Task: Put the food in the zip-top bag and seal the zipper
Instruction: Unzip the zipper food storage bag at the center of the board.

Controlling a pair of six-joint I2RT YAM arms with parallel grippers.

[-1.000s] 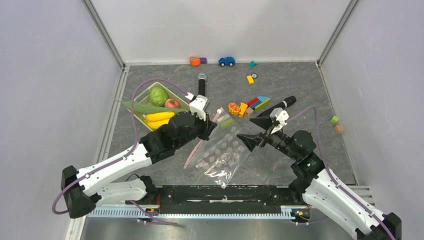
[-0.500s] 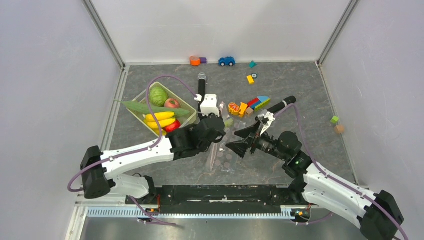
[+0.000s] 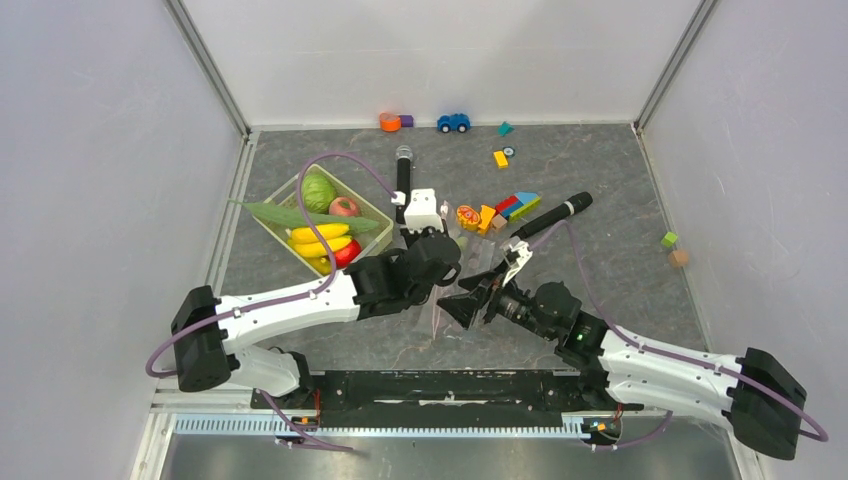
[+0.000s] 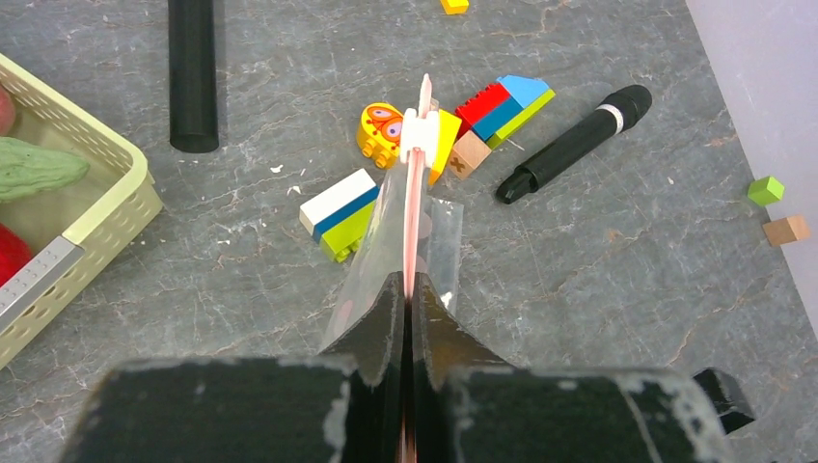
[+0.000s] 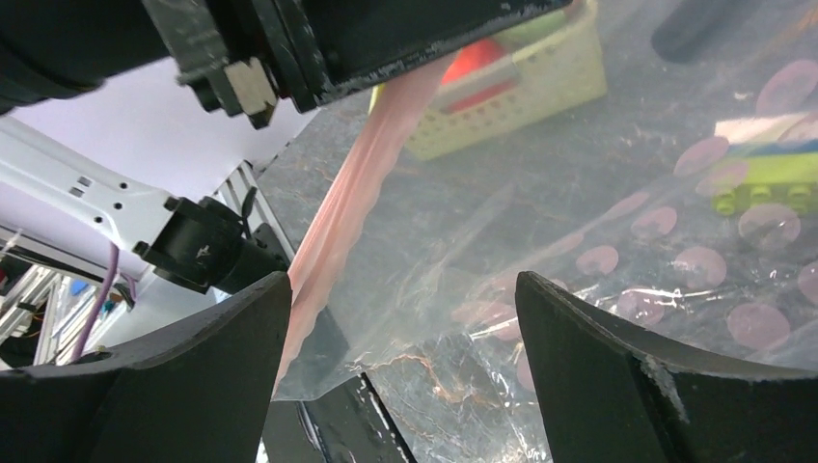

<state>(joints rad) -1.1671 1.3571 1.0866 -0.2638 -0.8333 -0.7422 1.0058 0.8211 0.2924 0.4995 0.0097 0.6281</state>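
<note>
The clear zip-top bag [image 3: 447,312] hangs edge-on at mid-table. My left gripper [image 4: 410,280] is shut on its pink zipper [image 4: 415,198], which runs away from the jaws to a white slider [image 4: 421,130]. From above, the left gripper [image 3: 440,272] sits just left of my right gripper [image 3: 470,298]. The right gripper [image 5: 402,280] is open, with the bag [image 5: 579,222] and its zipper [image 5: 338,231] hanging between the fingers, untouched. The food lies in the pale green basket [image 3: 354,190]: cabbage [image 3: 317,192], pinkish fruit [image 3: 344,207], banana [image 3: 320,240], tomato [image 3: 345,252] and long green gourd.
Coloured building blocks [image 3: 500,210] lie just beyond the bag. Two black microphones [image 3: 403,170] [image 3: 555,213] lie on the grey table. A blue toy car [image 3: 453,122], an orange piece [image 3: 390,122] and a yellow block [image 3: 500,158] sit at the back. Small cubes [image 3: 672,248] are at right.
My left gripper carried the bag right and turned it from lying spread out to hanging edge-on. The right arm swung left until its open fingers straddle the bag.
</note>
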